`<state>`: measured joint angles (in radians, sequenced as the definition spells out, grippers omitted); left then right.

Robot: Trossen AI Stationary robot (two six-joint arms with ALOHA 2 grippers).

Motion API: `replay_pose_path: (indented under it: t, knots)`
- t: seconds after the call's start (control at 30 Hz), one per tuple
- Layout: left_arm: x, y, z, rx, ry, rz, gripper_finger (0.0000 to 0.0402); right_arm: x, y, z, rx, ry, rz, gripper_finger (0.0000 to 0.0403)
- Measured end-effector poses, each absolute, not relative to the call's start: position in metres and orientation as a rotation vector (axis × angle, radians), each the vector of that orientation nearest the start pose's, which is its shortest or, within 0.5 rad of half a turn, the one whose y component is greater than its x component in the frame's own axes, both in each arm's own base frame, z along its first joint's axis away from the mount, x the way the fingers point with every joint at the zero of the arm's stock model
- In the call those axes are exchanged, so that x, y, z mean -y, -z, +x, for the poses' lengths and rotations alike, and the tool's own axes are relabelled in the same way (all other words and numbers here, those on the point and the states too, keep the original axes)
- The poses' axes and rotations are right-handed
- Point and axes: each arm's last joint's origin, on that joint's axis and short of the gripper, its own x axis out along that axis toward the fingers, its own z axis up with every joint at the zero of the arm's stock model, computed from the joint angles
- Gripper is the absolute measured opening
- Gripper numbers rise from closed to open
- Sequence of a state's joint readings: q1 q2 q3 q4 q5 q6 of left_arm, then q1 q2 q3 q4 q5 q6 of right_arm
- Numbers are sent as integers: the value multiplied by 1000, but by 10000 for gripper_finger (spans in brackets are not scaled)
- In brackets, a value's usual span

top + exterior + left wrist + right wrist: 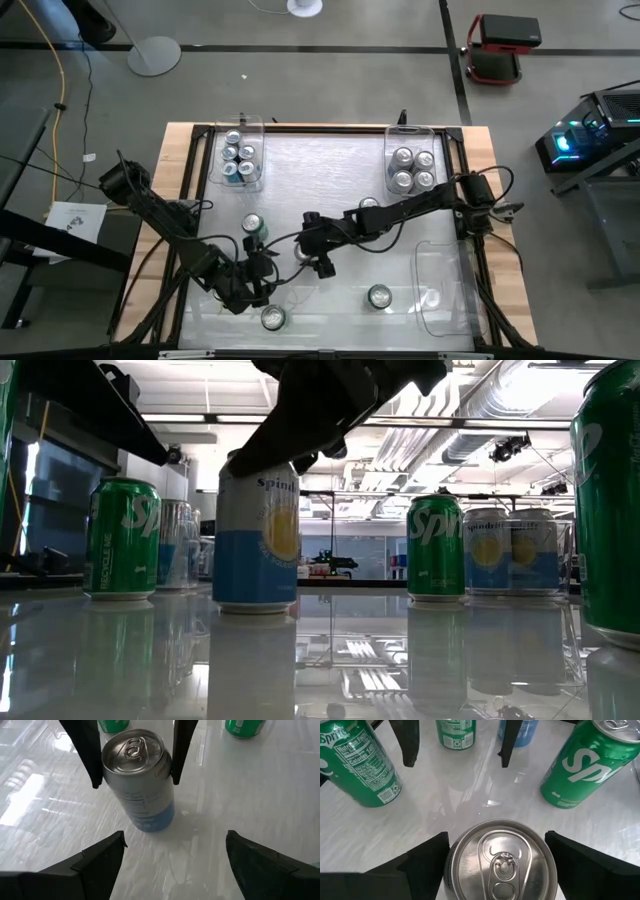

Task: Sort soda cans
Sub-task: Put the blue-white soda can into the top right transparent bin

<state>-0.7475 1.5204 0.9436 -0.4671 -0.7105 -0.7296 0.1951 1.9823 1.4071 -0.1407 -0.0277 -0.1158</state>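
Silver can top (502, 862) fills the right wrist view, sitting between the right gripper's (304, 254) jaws, which stand apart on either side of it, not yet clamped. That blue-and-silver can (256, 530) stands upright mid-bench (340, 170). The left gripper (258, 285), jaws also apart and empty, waits just beside it, facing the same can. Loose green cans (357, 762) stand near; sorted cans sit in two far bins (243, 125). Risks, as a judgement: an off-centre squeeze could tip or skid the can on the glossy bench, and the two arms, so close, could collide if both move in
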Motion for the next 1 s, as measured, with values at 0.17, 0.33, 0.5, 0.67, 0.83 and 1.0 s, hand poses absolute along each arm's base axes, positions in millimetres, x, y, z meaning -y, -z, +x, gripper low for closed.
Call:
replay_pose_path:
  t: [0.17, 0.33, 0.5, 0.67, 0.83, 1.0]
  knots:
    - [183, -206, 225, -721, -243, 3, 326, -89, -198, 427, -714, -217, -190, 298]
    - [184, -206, 225, -720, -243, 2, 326, -90, -197, 424, -750, -158, -172, 277]
    - [184, -206, 225, -720, -243, 3, 326, -92, -200, 422, -749, -76, -152, 271]
    - [184, -206, 225, -720, -244, 4, 326, -87, -212, 414, -750, 14, -148, 269]
    - [184, -207, 224, -715, -244, 5, 326, -76, -246, 403, -673, 127, -136, 268]
    - [186, -207, 223, -707, -245, 10, 326, -51, -293, 376, -625, 288, -130, 267]
